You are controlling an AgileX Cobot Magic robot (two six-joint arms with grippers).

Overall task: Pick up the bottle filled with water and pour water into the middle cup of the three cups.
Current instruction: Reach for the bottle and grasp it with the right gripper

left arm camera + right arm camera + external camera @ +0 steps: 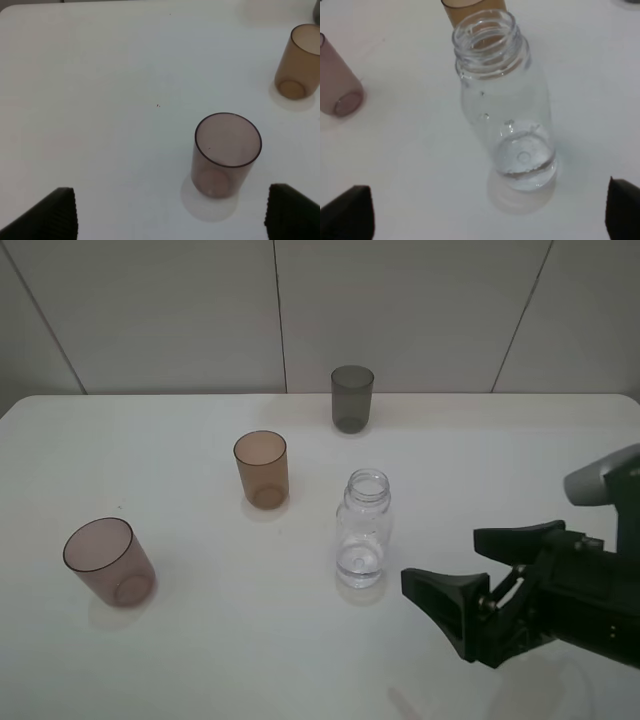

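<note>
The clear bottle (362, 530) stands upright and uncapped near the table's middle, with a little water at its bottom. The amber-brown middle cup (262, 468) stands to its far left. The pinkish-mauve cup (108, 562) is at the near left and the dark grey cup (352, 398) at the back. My right gripper (442, 560) is open, just right of the bottle and not touching it. In the right wrist view the bottle (507, 110) sits between the spread fingers (347, 212). My left gripper (170, 217) is open and empty, close to the pinkish-mauve cup (225, 155).
All the cups stand upright and empty on the white table (200, 640). The amber cup (300, 62) also shows in the left wrist view, beyond the pinkish one. A panelled wall (400, 300) rises behind the table's far edge.
</note>
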